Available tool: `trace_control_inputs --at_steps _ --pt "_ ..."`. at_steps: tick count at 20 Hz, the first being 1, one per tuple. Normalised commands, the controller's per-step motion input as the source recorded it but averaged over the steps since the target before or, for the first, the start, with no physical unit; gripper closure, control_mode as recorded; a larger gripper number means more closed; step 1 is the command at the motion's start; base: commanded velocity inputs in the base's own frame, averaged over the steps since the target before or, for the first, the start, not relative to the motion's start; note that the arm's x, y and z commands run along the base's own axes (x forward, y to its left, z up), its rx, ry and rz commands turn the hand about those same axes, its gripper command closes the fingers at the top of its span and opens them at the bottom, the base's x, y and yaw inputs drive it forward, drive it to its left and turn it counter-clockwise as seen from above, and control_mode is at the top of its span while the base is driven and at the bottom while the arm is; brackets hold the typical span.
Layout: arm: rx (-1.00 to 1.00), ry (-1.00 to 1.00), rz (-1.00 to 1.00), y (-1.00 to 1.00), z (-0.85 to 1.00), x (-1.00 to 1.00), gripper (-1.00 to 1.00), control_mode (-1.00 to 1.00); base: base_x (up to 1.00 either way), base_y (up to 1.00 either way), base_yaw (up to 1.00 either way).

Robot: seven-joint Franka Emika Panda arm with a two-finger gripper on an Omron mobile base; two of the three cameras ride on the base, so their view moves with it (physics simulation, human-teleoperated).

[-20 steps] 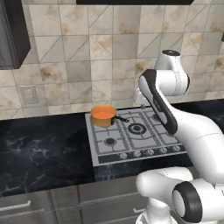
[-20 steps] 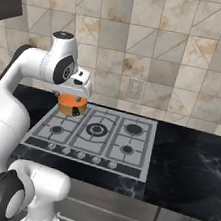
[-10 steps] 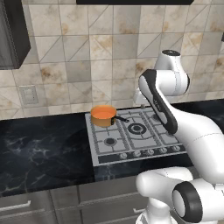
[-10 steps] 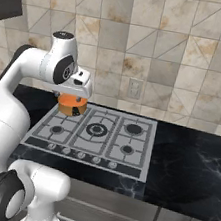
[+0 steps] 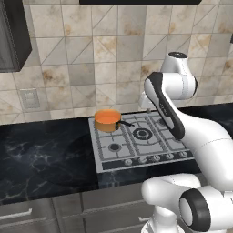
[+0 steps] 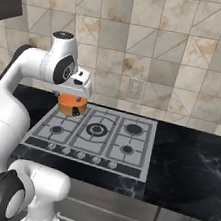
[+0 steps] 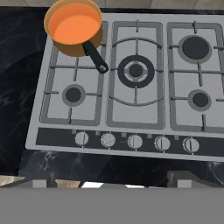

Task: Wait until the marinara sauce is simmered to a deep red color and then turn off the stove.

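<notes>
While the saucepan (image 7: 74, 27) stands on the rear-left burner of the stove (image 7: 131, 83), at about 10 o'clock from the big middle burner in the hand view, the marinara sauce (image 7: 73, 24) inside it is a smooth, flat disc of light orange, clearly not deep red. The sauce fills the pan nearly up to the rim, and its surface has no bubbles that I can see. The thin dark handle (image 7: 95, 57) points toward 5 o'clock, over the grate. Five knobs (image 7: 135, 141) sit in a row along the front edge of the stove, at 6 o'clock from the middle burner. The gripper is high above the cooktop, well apart from the pan and the knobs; I cannot tell if its fingers are wide or narrow. Black marble counter (image 5: 45, 154) lies around the stove.
</notes>
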Motion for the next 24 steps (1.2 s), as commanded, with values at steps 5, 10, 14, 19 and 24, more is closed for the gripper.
trace_control_inputs --at_steps 5,10,14,19,24 --pt "0.00 0.00 0.00 0.00 0.00 0.00 -1.00 -1.00 0.00 0.00 0.00" --pt "0.00 0.00 0.00 0.00 0.00 0.00 -1.00 -1.00 0.00 0.00 0.00" --pt "0.00 0.00 0.00 0.00 0.00 0.00 -1.00 -1.00 0.00 0.00 0.00" --pt "0.00 0.00 0.00 0.00 0.00 0.00 -1.00 -1.00 0.00 0.00 0.00" --pt "0.00 0.00 0.00 0.00 0.00 0.00 -1.00 -1.00 0.00 0.00 0.00"
